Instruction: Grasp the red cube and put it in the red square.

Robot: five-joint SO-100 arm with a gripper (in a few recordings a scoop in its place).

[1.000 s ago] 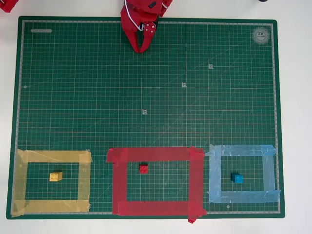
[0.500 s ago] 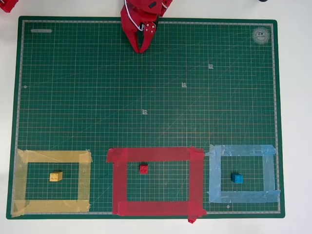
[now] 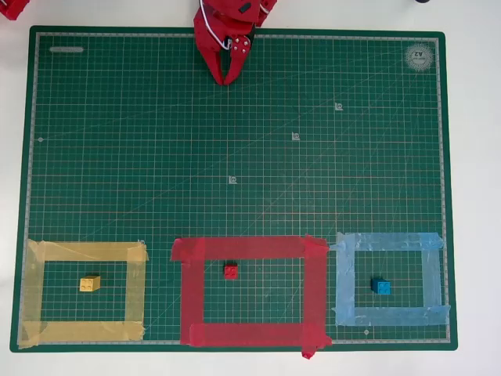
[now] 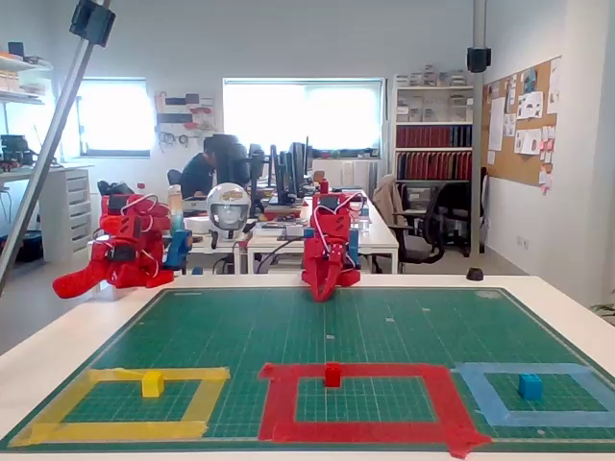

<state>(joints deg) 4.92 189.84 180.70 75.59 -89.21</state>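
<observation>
Nothing has moved since the earlier frames, as far as I can see. Nearest me, the red cube (image 3: 231, 271) (image 4: 332, 375), small and studded, sits inside the red square (image 3: 315, 290) (image 4: 279, 400) of wide tape, toward its upper left in the overhead view. Far across the gridded green mat (image 3: 235, 141), my gripper (image 3: 225, 77) (image 4: 323, 292) points down with its tips pressed together, holding nothing.
</observation>
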